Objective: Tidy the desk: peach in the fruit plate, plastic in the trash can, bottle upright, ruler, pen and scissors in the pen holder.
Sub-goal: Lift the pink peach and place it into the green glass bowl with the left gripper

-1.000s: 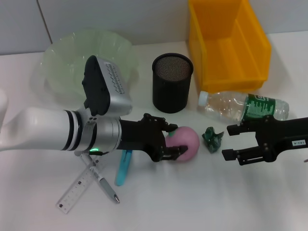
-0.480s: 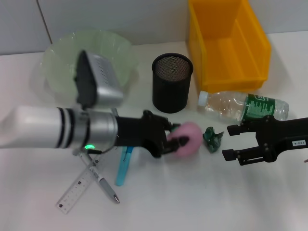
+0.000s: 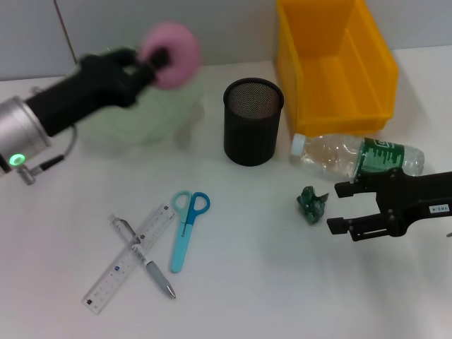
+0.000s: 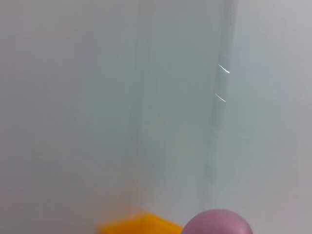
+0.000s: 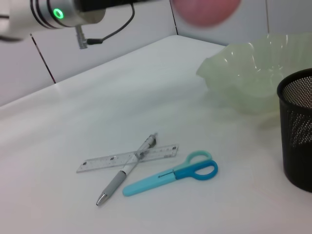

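Head view: left gripper [image 3: 152, 58] clamping pink peach [image 3: 171, 44], carrying it above green fruit plate [image 3: 106, 131]. Step: peach to plate; next calling for lowering into bowl, then letting go. Peach round, no long axis. Right gripper [image 3: 337, 207] idling with fingers spread beside plastic scrap [image 3: 311, 203].

Left wrist view: peach [image 4: 217, 222] peeking at edge.

Right wrist view: peach [image 5: 207, 10] hanging over plate [image 5: 253, 73].

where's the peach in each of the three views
Head view: peach at upper left, held by the left gripper above the fruit plate.
Left wrist view: bottom edge.
Right wrist view: top edge, above the plate.
Shared landmark: fruit plate, absent from the left wrist view.
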Action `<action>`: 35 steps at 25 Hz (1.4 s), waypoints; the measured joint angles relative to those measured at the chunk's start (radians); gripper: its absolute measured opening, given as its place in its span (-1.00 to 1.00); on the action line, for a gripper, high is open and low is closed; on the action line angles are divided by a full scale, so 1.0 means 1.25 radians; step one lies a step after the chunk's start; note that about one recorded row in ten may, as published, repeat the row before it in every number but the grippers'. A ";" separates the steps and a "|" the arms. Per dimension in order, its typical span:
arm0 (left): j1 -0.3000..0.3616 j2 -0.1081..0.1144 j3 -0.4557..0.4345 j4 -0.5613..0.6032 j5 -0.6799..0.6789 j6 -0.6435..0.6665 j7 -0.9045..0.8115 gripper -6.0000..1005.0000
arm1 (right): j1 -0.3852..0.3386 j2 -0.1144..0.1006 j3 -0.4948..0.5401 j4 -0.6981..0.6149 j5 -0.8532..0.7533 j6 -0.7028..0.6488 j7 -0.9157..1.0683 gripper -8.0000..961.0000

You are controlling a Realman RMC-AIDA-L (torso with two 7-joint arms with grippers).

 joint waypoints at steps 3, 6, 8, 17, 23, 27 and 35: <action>-0.006 0.000 -0.027 -0.092 -0.144 -0.056 0.120 -0.47 | 0.000 0.000 -0.003 0.000 0.000 0.002 0.000 0.64; -0.019 -0.004 -0.026 -0.163 -0.282 -0.112 0.262 -0.53 | 0.001 0.000 -0.003 0.000 0.000 0.002 0.000 0.64; -0.031 -0.005 -0.022 -0.194 -0.322 -0.132 0.342 -0.57 | 0.001 0.000 -0.003 0.000 0.000 0.002 0.000 0.64; -0.105 -0.005 0.006 -0.270 -0.344 -0.324 0.481 -0.70 | 0.000 0.000 0.000 0.000 0.000 0.002 0.000 0.64; -0.125 -0.004 0.029 -0.269 -0.345 -0.401 0.453 -0.71 | -0.001 0.000 0.001 0.000 0.000 0.002 0.000 0.64; -0.130 -0.004 0.056 -0.262 -0.346 -0.430 0.422 -0.65 | 0.001 0.000 0.001 0.000 0.000 0.003 0.000 0.64; -0.132 -0.004 0.061 -0.260 -0.347 -0.434 0.419 -0.09 | 0.003 0.000 0.001 0.000 -0.002 0.004 0.000 0.64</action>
